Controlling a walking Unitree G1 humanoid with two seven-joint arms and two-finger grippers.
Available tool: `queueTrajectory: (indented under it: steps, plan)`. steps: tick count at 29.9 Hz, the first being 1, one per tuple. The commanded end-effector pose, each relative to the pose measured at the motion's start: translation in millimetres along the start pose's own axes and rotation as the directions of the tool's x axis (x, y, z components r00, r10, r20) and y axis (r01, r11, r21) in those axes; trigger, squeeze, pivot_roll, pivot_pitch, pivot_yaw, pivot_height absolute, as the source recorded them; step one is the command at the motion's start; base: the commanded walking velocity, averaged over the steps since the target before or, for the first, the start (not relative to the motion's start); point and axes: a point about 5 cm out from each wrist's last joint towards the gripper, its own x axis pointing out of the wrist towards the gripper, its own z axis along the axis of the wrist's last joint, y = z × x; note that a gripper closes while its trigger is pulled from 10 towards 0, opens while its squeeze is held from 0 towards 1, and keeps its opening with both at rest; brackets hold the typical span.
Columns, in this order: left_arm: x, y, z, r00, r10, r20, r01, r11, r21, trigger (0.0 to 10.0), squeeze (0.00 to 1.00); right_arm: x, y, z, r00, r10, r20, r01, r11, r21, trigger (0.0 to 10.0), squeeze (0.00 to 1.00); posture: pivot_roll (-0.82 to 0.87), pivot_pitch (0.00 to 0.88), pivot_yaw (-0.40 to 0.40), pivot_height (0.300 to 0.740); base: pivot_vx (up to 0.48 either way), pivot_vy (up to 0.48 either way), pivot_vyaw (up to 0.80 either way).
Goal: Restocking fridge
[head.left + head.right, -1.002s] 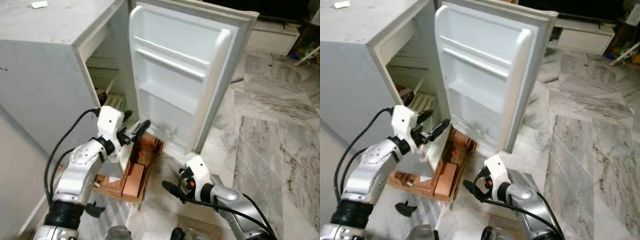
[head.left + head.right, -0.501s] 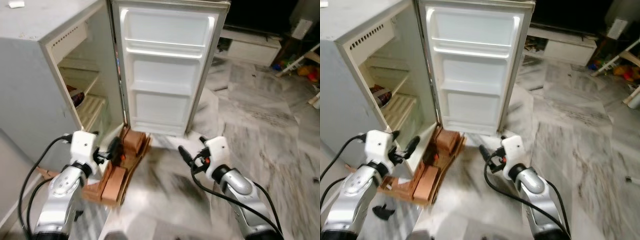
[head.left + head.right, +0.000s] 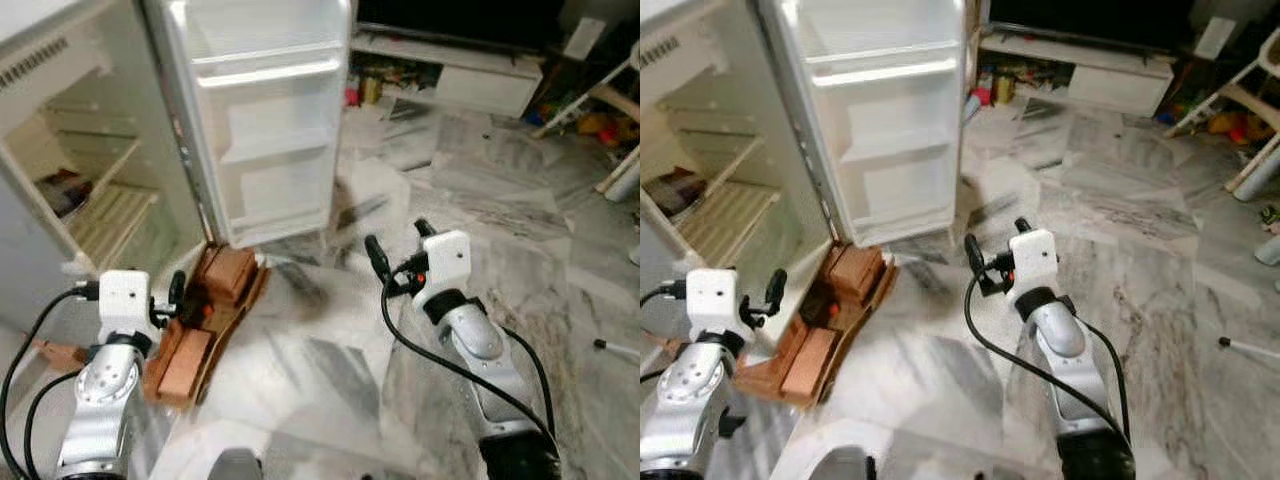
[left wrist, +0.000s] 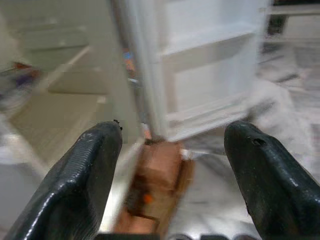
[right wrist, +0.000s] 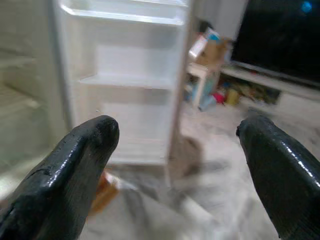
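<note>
The white fridge stands open at the left, with its door swung wide and the door racks bare. A dark item lies on a wire shelf inside. My left gripper hangs low before the fridge's foot, open, nothing between its fingers. My right gripper is held out over the marble floor to the right of the door, also open and holding nothing. In the right wrist view its fingers frame the door racks.
Brown blocks on a wooden pallet lie under the fridge's front. A low white TV stand with clutter runs along the far wall. White chair legs and toys sit at the far right. Marble floor spreads ahead.
The camera has swung right, so the fridge now lies further left in the picture. My right gripper has risen and reached forward. My left gripper has dropped away from the fridge edge.
</note>
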Motion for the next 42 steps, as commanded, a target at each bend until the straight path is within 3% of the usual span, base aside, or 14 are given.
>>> queueTrajectory:
  steps: [1,6,11,14,16,21,32,42]
  plan:
    - [0.2,-0.1,2,1.000,-0.002,0.012,0.002,1.000,0.018,10.0,0.00,2.0,-3.4,2,1.000,-0.024,0.014,0.024,1.000,0.000,10.0,0.00,0.12,0.041,-0.007,0.740,0.337,-0.337,0.00]
    - [1.2,-9.8,-1,1.000,-0.008,0.011,0.008,1.000,0.004,10.0,0.00,1.0,-13.3,-5,0.993,-0.117,-0.021,0.117,0.993,-0.023,10.0,0.00,0.11,0.024,-0.008,0.740,0.340,-0.335,0.00]
    - [7.1,-14.2,3,1.000,-0.013,0.029,0.013,1.000,-0.002,10.0,0.00,5.7,-16.5,-4,0.986,-0.168,0.000,0.167,0.980,-0.109,10.0,0.00,0.11,0.023,-0.010,0.740,0.343,-0.331,0.00]
    - [8.3,-17.3,4,0.999,-0.027,0.037,0.027,1.000,-0.001,10.0,0.00,7.0,-16.6,-6,0.984,-0.176,-0.010,0.175,0.983,-0.047,10.0,0.00,0.11,0.024,-0.010,0.740,0.351,-0.324,0.00]
    - [9.2,-19.6,4,0.998,-0.038,0.040,0.039,0.999,-0.008,10.0,0.00,8.5,-20.2,-6,0.977,-0.212,-0.006,0.211,0.976,-0.053,10.0,0.00,0.10,0.024,-0.011,0.740,0.349,-0.324,0.00]
    - [15.1,-22.3,6,0.997,-0.059,0.041,0.059,0.998,0.012,10.0,0.00,14.9,-15.9,0,0.986,-0.170,0.001,0.169,0.985,0.024,10.0,0.00,0.10,0.025,-0.001,0.740,0.350,-0.324,0.00]
    - [16.6,-31.6,3,0.995,-0.091,0.042,0.091,0.996,-0.010,10.0,0.00,15.8,-16.0,1,0.987,-0.162,-0.004,0.163,0.986,0.034,10.0,0.00,0.08,0.035,-0.006,0.740,0.405,-0.172,-0.65]
    - [16.0,-27.0,-1,0.997,-0.068,0.026,0.069,0.997,-0.039,10.0,0.00,14.0,-16.5,0,0.984,-0.179,-0.004,0.179,0.983,0.037,10.0,0.00,0.09,0.027,-0.007,0.740,0.454,0.050,-0.80]
